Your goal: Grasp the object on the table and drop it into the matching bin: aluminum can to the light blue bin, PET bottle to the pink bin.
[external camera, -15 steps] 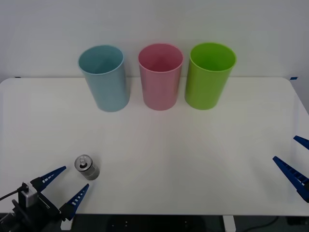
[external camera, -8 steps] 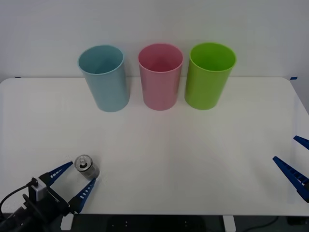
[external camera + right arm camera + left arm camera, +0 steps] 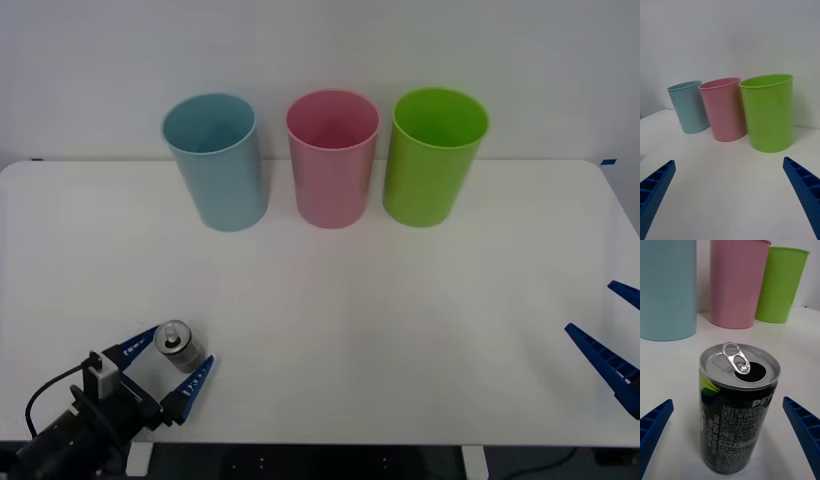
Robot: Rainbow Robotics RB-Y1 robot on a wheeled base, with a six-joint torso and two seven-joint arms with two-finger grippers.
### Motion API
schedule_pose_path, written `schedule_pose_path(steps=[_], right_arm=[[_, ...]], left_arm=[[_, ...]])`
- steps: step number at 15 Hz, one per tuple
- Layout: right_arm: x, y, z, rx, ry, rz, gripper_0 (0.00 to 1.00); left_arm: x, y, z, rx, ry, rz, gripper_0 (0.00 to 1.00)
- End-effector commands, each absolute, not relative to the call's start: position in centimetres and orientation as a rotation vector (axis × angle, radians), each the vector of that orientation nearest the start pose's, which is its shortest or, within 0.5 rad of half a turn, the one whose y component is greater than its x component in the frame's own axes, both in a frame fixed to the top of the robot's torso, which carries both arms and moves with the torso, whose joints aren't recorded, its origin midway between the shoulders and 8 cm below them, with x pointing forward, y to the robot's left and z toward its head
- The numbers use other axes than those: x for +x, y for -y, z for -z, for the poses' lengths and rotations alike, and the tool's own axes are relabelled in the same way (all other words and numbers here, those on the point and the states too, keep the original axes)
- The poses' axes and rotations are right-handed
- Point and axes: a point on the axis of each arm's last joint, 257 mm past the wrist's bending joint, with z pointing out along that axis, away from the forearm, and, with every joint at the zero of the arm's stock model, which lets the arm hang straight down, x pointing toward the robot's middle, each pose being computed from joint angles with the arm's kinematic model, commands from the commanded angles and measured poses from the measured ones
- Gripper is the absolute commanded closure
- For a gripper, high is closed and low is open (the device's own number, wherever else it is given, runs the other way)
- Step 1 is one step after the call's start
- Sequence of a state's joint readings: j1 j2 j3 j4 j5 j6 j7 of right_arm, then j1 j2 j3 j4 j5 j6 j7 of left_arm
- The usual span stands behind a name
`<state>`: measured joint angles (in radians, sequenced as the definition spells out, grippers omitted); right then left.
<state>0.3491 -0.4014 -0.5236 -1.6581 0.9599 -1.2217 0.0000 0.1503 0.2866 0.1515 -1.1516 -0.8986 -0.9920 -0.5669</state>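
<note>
Your left claw [image 3: 170,368] sits wide open around the upright can [image 3: 180,345] at the bench's [image 3: 400,300] near-left corner, one finger on each side, untouched, while your right claw [image 3: 615,345], also open, waits far right.

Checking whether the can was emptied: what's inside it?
The can stands upright on the table, tab lifted and mouth open. Through the opening only darkness shows; any liquid left is hidden by the lid and walls.
</note>
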Motion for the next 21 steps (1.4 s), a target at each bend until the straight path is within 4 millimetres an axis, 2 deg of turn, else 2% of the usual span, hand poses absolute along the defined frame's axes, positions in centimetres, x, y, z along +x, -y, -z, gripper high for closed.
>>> schedule_pose_path(steps=[1,6,7,8,9,10,17,21], right_arm=[[34.2,33.0,16.9,-0.465,-1.441,-0.567,0.00],[34.2,33.0,16.9,-0.465,-1.441,-0.567,0.00],[34.2,33.0,16.9,-0.465,-1.441,-0.567,0.00],[34.2,33.0,16.9,-0.465,-1.441,-0.567,0.00],[34.2,33.0,16.9,-0.465,-1.441,-0.567,0.00],[34.2,33.0,16.9,-0.465,-1.441,-0.567,0.00],[34.2,33.0,16.9,-0.465,-1.441,-0.567,0.00],[34.2,33.0,16.9,-0.465,-1.441,-0.567,0.00]], left_arm=[[40.7,-23.6,33.9,0.448,-1.546,0.469,0.00],[40.9,-23.4,33.7,0.449,-1.540,0.470,0.00],[40.9,-23.4,33.7,0.448,-1.542,0.470,0.10],[40.9,-23.5,33.7,0.448,-1.542,0.468,0.67],[40.9,-23.4,33.7,0.447,-1.542,0.471,0.91],[40.9,-23.4,33.7,0.445,-1.542,0.472,0.99],[41.0,-23.6,33.5,0.427,-1.537,0.477,1.00],[41.3,-23.9,32.5,0.408,-1.515,0.479,1.00]])
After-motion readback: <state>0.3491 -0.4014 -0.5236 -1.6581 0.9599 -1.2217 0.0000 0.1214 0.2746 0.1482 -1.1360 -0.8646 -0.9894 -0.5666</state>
